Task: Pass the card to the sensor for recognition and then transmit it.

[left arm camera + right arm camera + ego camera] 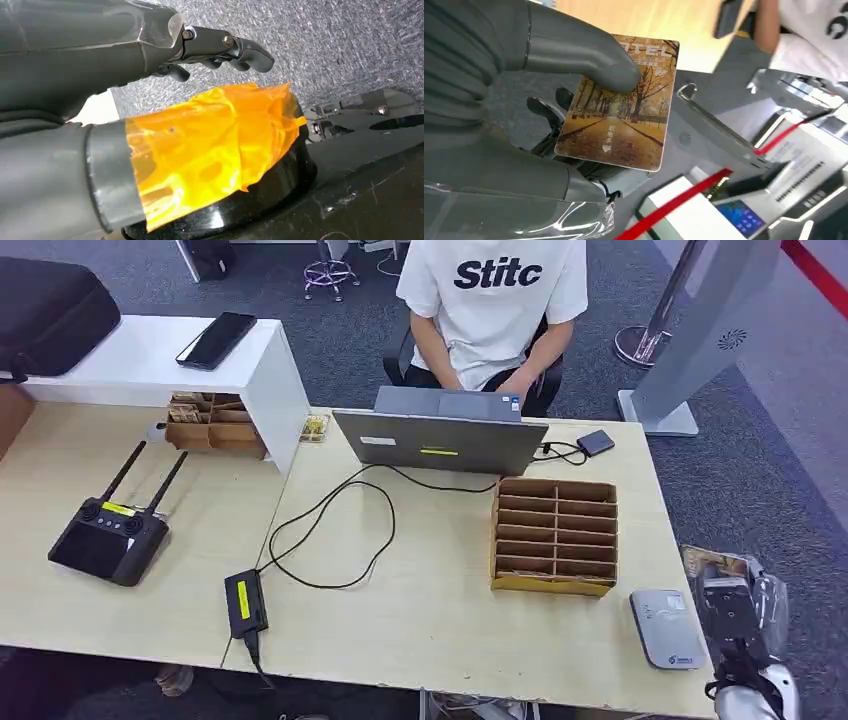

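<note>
A hotel key card [619, 110] printed with an autumn tree avenue is pinched between the thumb [589, 65] and the dark fingers behind it in my right hand [524, 125]. In the head view that right hand [735, 615] sits just off the table's right front corner, with the card [712, 565] at its far end. The grey card sensor [668, 628] lies flat on the table right beside the hand, on its left. My left hand [150, 100] hangs over grey carpet, its thumb wrapped in orange tape, its fingers [225, 47] loosely extended and holding nothing.
A cardboard slot organiser [555, 535] stands behind the sensor. A person sits behind an open laptop [440, 440]. A black power brick [245, 602] and cable, a remote controller [108, 538], a white shelf [150, 360] with a phone [216, 339], and a grey kiosk [700, 330] surround them.
</note>
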### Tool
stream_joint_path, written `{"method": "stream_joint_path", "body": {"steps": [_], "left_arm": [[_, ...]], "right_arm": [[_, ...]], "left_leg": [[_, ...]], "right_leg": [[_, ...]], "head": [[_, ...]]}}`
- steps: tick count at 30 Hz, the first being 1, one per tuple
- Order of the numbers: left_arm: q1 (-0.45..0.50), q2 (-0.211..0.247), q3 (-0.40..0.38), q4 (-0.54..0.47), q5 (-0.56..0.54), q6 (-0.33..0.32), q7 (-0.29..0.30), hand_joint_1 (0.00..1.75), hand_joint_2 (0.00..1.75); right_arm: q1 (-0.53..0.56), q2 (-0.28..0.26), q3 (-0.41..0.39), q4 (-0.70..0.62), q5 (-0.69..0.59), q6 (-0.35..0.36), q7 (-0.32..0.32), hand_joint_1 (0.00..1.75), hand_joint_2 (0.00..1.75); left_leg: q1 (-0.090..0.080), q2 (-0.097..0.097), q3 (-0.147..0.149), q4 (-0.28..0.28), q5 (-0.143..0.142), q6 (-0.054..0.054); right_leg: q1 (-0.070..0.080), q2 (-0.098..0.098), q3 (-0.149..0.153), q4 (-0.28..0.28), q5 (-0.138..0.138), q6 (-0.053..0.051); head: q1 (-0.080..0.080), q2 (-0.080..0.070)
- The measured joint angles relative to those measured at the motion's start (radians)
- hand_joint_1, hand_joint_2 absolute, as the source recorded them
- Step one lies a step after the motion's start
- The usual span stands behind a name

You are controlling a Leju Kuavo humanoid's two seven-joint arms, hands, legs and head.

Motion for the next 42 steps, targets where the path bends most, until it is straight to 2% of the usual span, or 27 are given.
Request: {"method": "stream_joint_path", "body": {"steps": [3,5,8,11,17,20,23,27,31,39,42], "left_arm": [[-0.001,0.001,0.000,0.000,-0.012,-0.002,0.003,0.00,0.00],[-0.002,0.002,-0.001,0.000,-0.021,-0.003,0.004,0.00,0.00],[-0.007,0.003,-0.002,0.000,-0.035,-0.011,0.004,0.00,0.00],[-0.011,0.005,-0.006,0.000,-0.053,-0.016,0.004,0.00,0.00],[-0.016,0.010,-0.009,0.000,-0.106,-0.026,0.017,0.00,0.00],[-0.018,0.012,-0.009,0.000,-0.129,-0.031,0.026,0.00,0.00],[-0.021,0.013,-0.009,0.000,-0.150,-0.036,0.036,0.00,0.00],[-0.027,0.015,-0.009,0.000,-0.175,-0.044,0.051,0.00,0.00],[-0.033,0.018,-0.009,0.000,-0.201,-0.051,0.067,0.00,0.00],[-0.040,0.018,-0.009,0.000,-0.215,-0.054,0.074,0.00,0.00],[-0.043,0.018,-0.009,0.000,-0.215,-0.055,0.073,0.00,0.00]], "right_arm": [[-0.033,-0.010,0.023,-0.028,0.008,0.016,0.002,1.75,1.75],[-0.070,-0.019,0.052,-0.037,0.024,0.031,0.009,1.71,1.75],[-0.151,-0.031,0.118,-0.038,0.016,0.089,0.029,1.73,1.75],[-0.252,-0.040,0.194,-0.018,0.041,0.108,0.055,1.75,1.75],[-0.505,-0.048,0.367,0.099,0.093,0.160,0.127,1.75,1.75],[-0.629,-0.045,0.427,0.187,0.083,0.203,0.143,1.75,1.75],[-0.749,-0.034,0.478,0.306,0.077,0.216,0.171,1.75,1.75],[-0.870,-0.010,0.515,0.448,0.076,0.229,0.207,1.75,1.75],[-0.950,0.024,0.533,0.564,0.092,0.234,0.276,1.75,1.75],[-1.016,0.066,0.566,0.698,0.130,0.233,0.346,1.75,1.75],[-1.027,0.077,0.576,0.730,0.139,0.230,0.354,1.73,1.75]], "left_leg": [[0.000,0.000,0.000,0.000,0.000,0.000],[0.000,0.001,-0.001,0.000,0.000,0.000],[0.000,0.003,0.001,0.000,0.001,0.000],[0.000,0.003,0.000,0.000,0.002,-0.001],[0.000,0.004,0.000,0.000,0.002,-0.002],[0.000,0.004,0.000,0.000,0.002,-0.002],[0.000,0.003,0.000,0.000,0.002,-0.002],[0.000,0.002,-0.001,0.000,0.002,-0.002],[0.000,0.002,-0.001,0.000,0.002,-0.002],[0.000,0.002,-0.001,0.000,0.002,-0.002],[0.000,0.002,-0.001,0.000,0.002,-0.002]], "right_leg": [[0.000,0.000,0.000,0.000,0.000,0.000],[0.000,0.001,0.000,0.000,0.000,0.000],[0.000,0.002,0.000,0.001,0.001,0.000],[0.000,0.002,0.000,0.001,0.001,-0.001],[0.000,0.003,-0.001,0.003,0.002,-0.001],[0.000,0.003,-0.002,0.003,0.002,-0.001],[0.000,0.003,-0.002,0.003,0.002,-0.001],[0.000,0.002,-0.002,0.003,0.002,-0.001],[0.000,0.002,-0.003,0.003,0.002,-0.001],[0.000,0.002,-0.003,0.003,0.002,-0.001],[0.000,0.002,-0.003,0.003,0.002,-0.001]], "head": [[0.000,0.000],[0.000,0.000],[0.000,0.000],[0.000,0.000],[0.000,0.000],[0.000,0.000],[0.000,0.000],[0.000,0.000],[0.000,0.000],[0.000,0.000],[0.000,0.000]]}}
